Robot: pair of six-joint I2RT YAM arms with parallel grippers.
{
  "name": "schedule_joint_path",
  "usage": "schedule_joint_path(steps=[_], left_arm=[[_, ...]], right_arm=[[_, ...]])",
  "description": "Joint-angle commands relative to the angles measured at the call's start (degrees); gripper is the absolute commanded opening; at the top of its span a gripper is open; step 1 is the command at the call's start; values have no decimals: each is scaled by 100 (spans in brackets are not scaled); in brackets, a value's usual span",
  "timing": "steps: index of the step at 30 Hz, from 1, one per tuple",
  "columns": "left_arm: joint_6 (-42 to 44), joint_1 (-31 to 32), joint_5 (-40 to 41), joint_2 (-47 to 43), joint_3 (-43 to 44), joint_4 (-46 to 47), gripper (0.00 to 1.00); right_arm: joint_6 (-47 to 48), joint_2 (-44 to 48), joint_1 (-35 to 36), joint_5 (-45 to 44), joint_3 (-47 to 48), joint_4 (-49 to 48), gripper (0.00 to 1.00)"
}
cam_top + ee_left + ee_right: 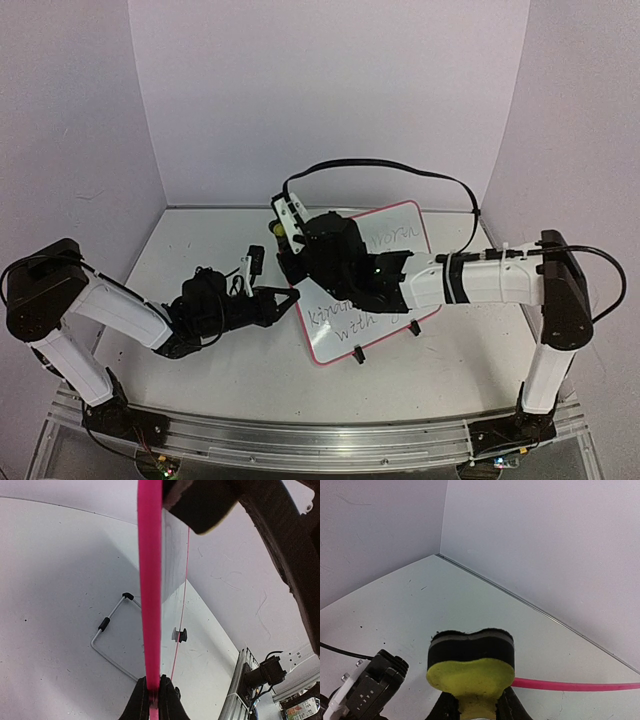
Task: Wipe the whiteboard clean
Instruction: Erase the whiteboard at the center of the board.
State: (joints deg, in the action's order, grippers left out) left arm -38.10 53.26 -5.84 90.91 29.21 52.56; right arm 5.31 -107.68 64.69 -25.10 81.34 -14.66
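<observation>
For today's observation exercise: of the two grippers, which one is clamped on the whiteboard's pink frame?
The left gripper: its jaws pinch the whiteboard by its frame, while the right gripper holds a yellow-and-black eraser.

One whiteboard, one eraser, two arms.
One table carries two robot arms, the left arm and the right arm, with one gripper each: the left gripper and the right gripper. There is a single pink-framed whiteboard; from above, two black feet show along its near edge, and three bits of handwriting show, the rest being hidden by the arm. One yellow-and-black eraser. One bent wire stand with two black caps. One black cable arches over the board.
</observation>
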Motion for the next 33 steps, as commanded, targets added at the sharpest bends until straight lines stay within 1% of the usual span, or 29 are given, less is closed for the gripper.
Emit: schedule_joint_path(steps=[1,10,15,20,24,28,31,33], left_arm=[[142,114,-76,-9,85,115,0],[224,122,-11,-21,70,106,0],[237,124,-9,-13,76,110,0],[234,146,-16,-15,78,111,0],[229,190,7,-13,67,111,0],[243,219,30,-13,50,107,0],[246,229,37,-12,50,112,0],[246,239,49,-22,37,116,0]], right_arm=[[-192,77,27,-78,-92,-180,0],[-490,529,28,-97,-1082,-171,0],[-800,615,43,20,-1263,-125,0],[-641,466,39,-90,-905,-125,0],[-328,176,27,-255,-375,-124,0],[-205,-31,22,-343,32,-123,0],[-210,-77,16,-339,158,-116,0],[-292,-41,19,-303,68,-94,0]])
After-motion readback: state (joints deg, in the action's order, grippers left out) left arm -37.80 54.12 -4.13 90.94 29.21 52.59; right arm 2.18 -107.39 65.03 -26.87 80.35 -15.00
